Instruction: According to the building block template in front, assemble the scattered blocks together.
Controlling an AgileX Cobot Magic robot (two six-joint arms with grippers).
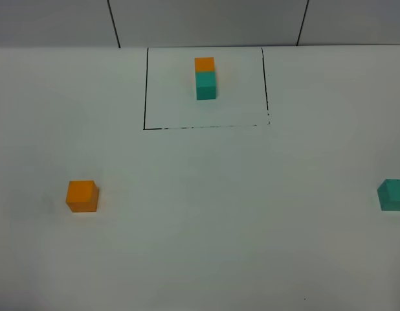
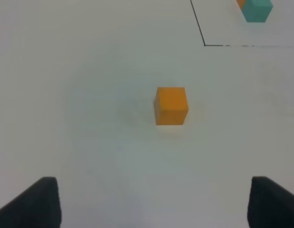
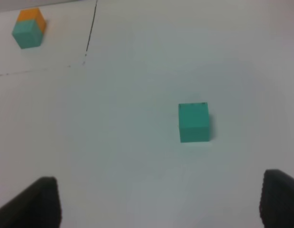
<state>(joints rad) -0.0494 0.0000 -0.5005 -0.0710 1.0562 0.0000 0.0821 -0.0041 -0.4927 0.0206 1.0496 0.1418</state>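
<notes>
The building block template is a black-lined rectangle [image 1: 145,91] at the far middle of the table, framing a joined pair [image 1: 205,78] with orange behind teal. The pair also shows in the left wrist view [image 2: 256,9] and the right wrist view [image 3: 28,29]. The loose orange cube [image 1: 82,195] lies at the near left. It sits ahead of my left gripper [image 2: 154,204], which is open and empty, with the cube [image 2: 171,105] apart from it. The loose teal cube [image 1: 394,194] lies at the right edge. It sits ahead of my open, empty right gripper [image 3: 159,199], with the cube [image 3: 193,122] apart from it.
The white table [image 1: 219,214] runs from the near edge to a grey wall [image 1: 206,23] behind the template. Neither arm shows in the exterior high view. The teal cube is partly cut off by that view's right edge.
</notes>
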